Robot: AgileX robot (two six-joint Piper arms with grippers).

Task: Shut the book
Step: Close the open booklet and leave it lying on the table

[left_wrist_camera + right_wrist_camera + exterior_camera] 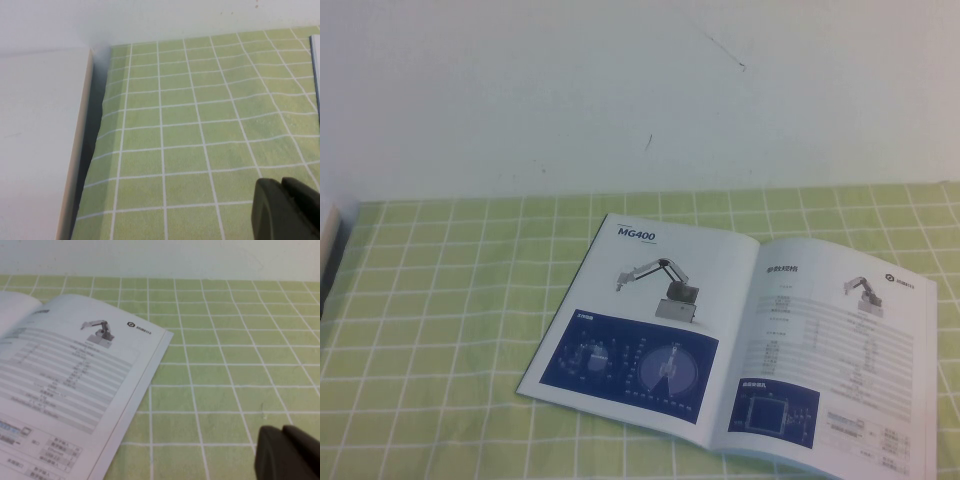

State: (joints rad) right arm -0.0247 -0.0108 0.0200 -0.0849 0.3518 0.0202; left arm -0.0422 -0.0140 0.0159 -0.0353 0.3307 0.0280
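An open booklet [740,340] lies flat on the green checked cloth, right of centre in the high view; its left page shows "MG400" with a robot arm picture and blue diagrams, its right page tables. Neither arm shows in the high view. My right gripper [282,432] hovers over bare cloth beside the booklet's right page [70,385], its black fingers together, holding nothing. My left gripper [281,183] is over cloth well to the left, fingers together and empty; only the booklet's edge [315,65] shows at that view's border.
The green checked cloth [440,330] covers the table up to a white wall [620,90]. A white box or board [35,150] stands along the cloth's left edge, also glimpsed as a pale object [328,235] in the high view.
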